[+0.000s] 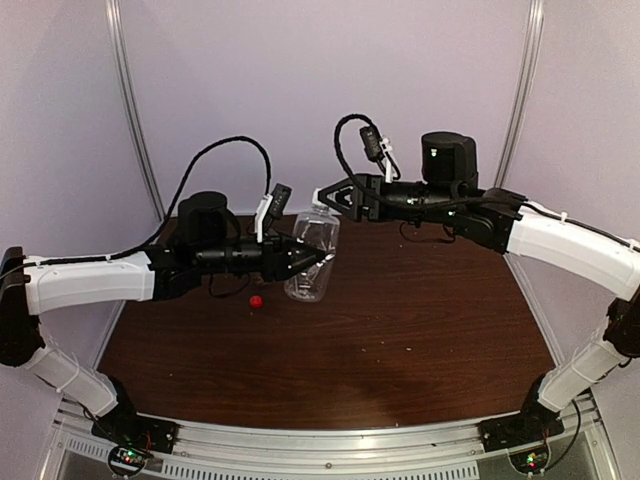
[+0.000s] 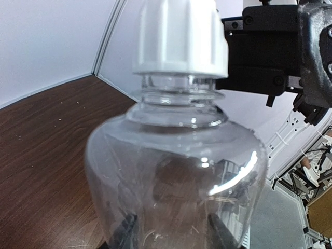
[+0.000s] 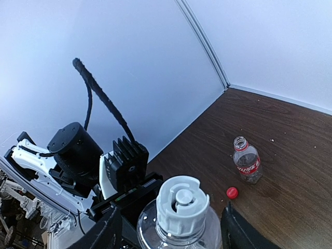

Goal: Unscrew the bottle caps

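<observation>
**One cap off, white cap pending**

Nearest me, the front half of the tabletop (image 1: pixel 400 340) is bare wood, so I have free room there to set things down. Further in, left of centre, the red cap (image 1: pixel 256 300) lies loose on the wood. The right wrist view shows the small red-label bottle (image 3: pixel 247 162) upright just beside it, neck open. I cannot pick that bottle out in the top view. I count that half of the task as done.

Next back, the left hand (image 1: pixel 318 260) is clenched on the body of the wide bottle (image 1: pixel 305 282), which tilts a little. Whether its base rests on the wood I cannot tell. The white cap (image 3: pixel 182 205) sits on the neck. Judged: not yet unscrewed.

Beyond that, the right hand (image 1: pixel 330 196) is released, its fingers (image 3: pixel 106 233) spread either side of the white cap with a gap on both sides. Remaining: close, twist, lift off.

Farthest, the back wall (image 1: pixel 300 90) stands close behind the right arm, so I judge there is little room rearward. Sideways and toward me is open.
</observation>
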Robot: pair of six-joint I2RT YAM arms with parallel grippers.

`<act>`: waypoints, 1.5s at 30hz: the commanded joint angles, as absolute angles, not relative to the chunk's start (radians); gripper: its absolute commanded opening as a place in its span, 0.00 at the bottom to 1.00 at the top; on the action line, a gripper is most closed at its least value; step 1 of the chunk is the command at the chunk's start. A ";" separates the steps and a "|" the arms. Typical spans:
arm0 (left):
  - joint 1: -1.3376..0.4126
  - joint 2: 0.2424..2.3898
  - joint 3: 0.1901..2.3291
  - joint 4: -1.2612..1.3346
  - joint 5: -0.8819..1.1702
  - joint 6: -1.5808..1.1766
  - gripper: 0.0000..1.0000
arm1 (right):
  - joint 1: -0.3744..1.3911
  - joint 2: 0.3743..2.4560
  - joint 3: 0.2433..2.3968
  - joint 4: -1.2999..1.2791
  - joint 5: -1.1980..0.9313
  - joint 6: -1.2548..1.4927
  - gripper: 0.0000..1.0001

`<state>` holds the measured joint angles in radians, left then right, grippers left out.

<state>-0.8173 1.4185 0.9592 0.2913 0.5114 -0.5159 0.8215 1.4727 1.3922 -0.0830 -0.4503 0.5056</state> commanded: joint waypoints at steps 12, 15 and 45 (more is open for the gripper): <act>-0.839 1.382 0.983 0.336 0.502 -0.504 0.23 | 0.834 1.518 1.436 -0.042 -0.427 0.517 0.53; -0.841 1.383 0.982 0.335 0.507 -0.500 0.22 | 0.835 1.522 1.439 -0.034 -0.436 0.520 0.46; -0.844 1.391 0.895 0.868 1.047 -0.709 0.23 | 0.823 1.505 1.410 0.165 -1.105 0.348 0.04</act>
<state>-0.8185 1.3972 0.9001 0.5373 0.7799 -0.5838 0.8024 1.5028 1.4036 0.0673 -0.8268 0.3878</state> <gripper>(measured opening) 0.414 0.325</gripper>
